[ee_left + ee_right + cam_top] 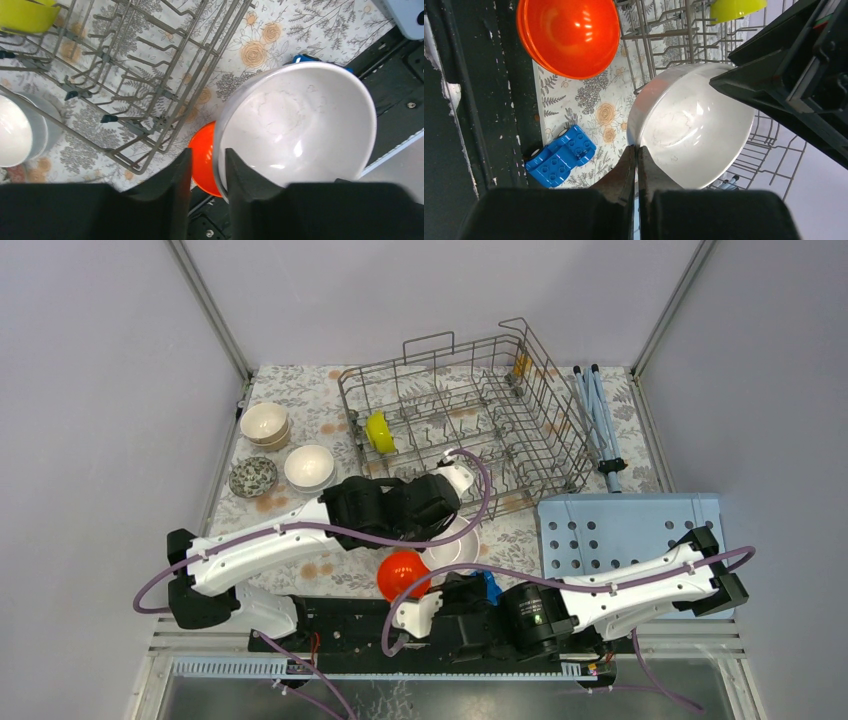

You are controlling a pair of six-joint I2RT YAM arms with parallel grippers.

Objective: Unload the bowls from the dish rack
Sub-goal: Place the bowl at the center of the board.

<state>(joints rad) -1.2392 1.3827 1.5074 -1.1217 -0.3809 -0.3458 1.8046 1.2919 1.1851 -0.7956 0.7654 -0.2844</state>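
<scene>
The grey wire dish rack [520, 430] stands at the back with a yellow-green bowl [379, 432] in it. A white bowl [455, 546] is held up in front of the rack, beside an orange bowl [402, 573]. My left gripper [206, 160] is open; its jaws straddle the white bowl's [300, 125] rim, one finger inside, the other apart from the wall. The orange bowl [204, 165] shows through that gap. My right gripper [636, 150] is shut, high up at the near edge, holding the white bowl [694, 135]. The orange bowl [569, 35] lies to its left.
A cream bowl [265, 423], a white bowl [309, 466] and a patterned bowl [252, 477] stand left of the rack. A blue toy car [489, 587] lies by the white bowl. A light-blue perforated board [630, 530] lies at the right. A folded blue-white frame [598, 415] lies beside the rack.
</scene>
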